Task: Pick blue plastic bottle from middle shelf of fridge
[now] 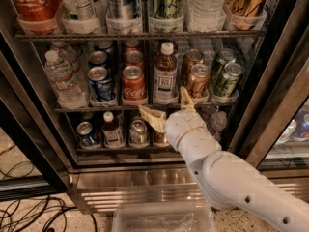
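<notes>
spotter: what's in front of you?

operator: speckled floor with a tangle of dark cables (34, 211) at lower left. above it the tall drinks fridge (125, 180), dark frame and brushed stainless base panel, fills the frame. a clear plastic bin (164, 219) sits at bottom centre.

spotter: where's the target?

operator: the blue plastic bottle (165, 74), clear-walled with amber-brown liquid, a white screw cap and a white printed label, stands upright at centre frame. it's on the middle shelf (72, 109), a thin dark wire rack with clear lane trays. a glossy red cola can (133, 83) is just beside it toward frame left, and copper-coloured metal cans (197, 79) toward frame right.

spotter: and the arm?

operator: my cream two-finger gripper (169, 109) is just below centre, in front of the shelf's front rail and under the bottle. the jaws are spread wide and pinch nothing. one finger points up near the copper cans, the other out toward frame left.

spotter: how will it handle?

operator: it looks full, so i'd expect some weight, more than the cans. thin plastic should give a little under a squeeze, and the smooth label may be slick. i'd take it across the labelled body, below the shoulder, not by the narrow cap. the neighbours are rigid and close, so the fingers must slip into tight gaps.
</notes>
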{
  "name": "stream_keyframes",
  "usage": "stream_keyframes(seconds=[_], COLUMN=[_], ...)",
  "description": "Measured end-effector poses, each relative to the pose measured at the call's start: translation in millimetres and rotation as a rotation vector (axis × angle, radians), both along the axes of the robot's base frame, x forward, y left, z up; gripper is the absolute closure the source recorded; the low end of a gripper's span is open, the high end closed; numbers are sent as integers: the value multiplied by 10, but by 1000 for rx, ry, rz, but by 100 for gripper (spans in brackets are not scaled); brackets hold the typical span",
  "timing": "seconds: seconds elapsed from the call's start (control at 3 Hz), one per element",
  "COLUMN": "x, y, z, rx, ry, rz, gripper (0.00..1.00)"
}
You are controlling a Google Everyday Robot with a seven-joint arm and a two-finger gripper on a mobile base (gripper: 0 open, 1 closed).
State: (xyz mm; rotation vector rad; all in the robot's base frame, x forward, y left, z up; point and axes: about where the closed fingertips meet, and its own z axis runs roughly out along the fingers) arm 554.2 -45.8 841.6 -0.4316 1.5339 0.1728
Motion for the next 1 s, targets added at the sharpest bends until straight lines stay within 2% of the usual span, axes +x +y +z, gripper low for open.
stream_keyframes(seconds=[0.33,1.0], x=[54,151], y=[53,97], z=[4,20], rx=[3,8], ry=[-24,-75], rz=[-33,-142], gripper=[29,35])
